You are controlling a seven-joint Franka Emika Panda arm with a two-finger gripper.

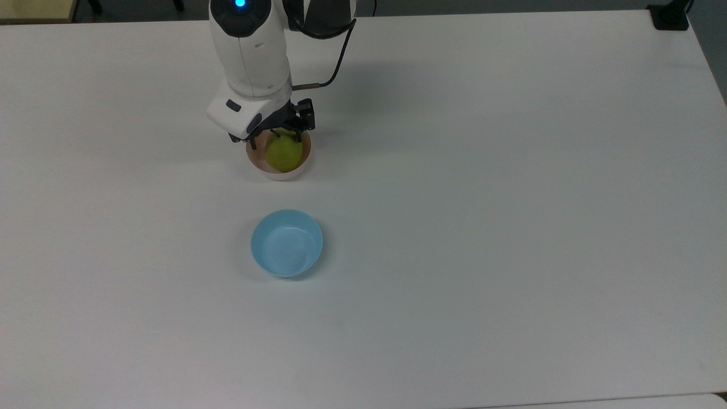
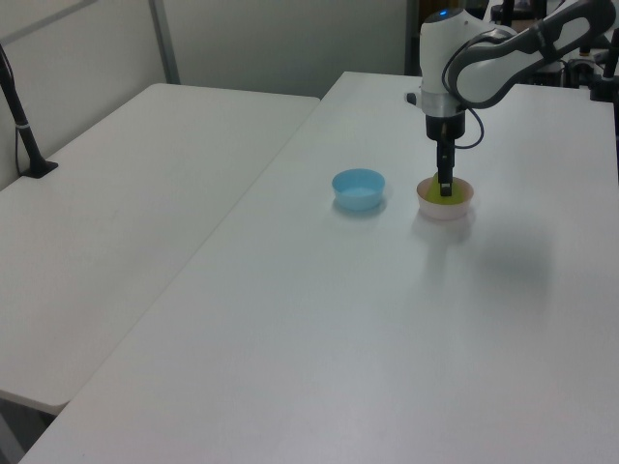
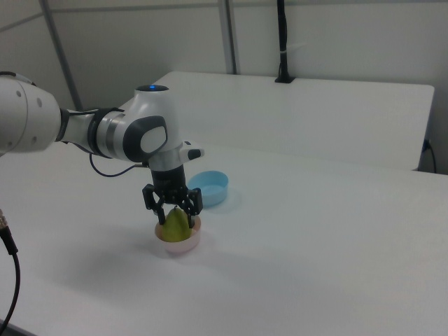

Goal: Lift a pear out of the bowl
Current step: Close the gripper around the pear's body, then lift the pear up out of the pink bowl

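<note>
The yellow-green pear (image 1: 283,154) stands in the pale pink bowl (image 1: 278,175) on the white table. My gripper (image 1: 276,142) has come down into the bowl from above. It is open, with one dark finger on each side of the pear's upper body. In the right view the gripper (image 3: 175,213) straddles the pear (image 3: 176,225), and the bowl (image 3: 178,245) rests flat on the table. The left view shows the gripper (image 2: 445,188) pointing straight down into the bowl (image 2: 447,209). The pear's stem is visible between the gripper's fingers.
A light blue bowl (image 1: 287,243) stands below the pink one in the top view, a short gap apart, also seen as the blue bowl (image 3: 208,187) behind it. A second white table (image 2: 116,193) adjoins on the left view's left.
</note>
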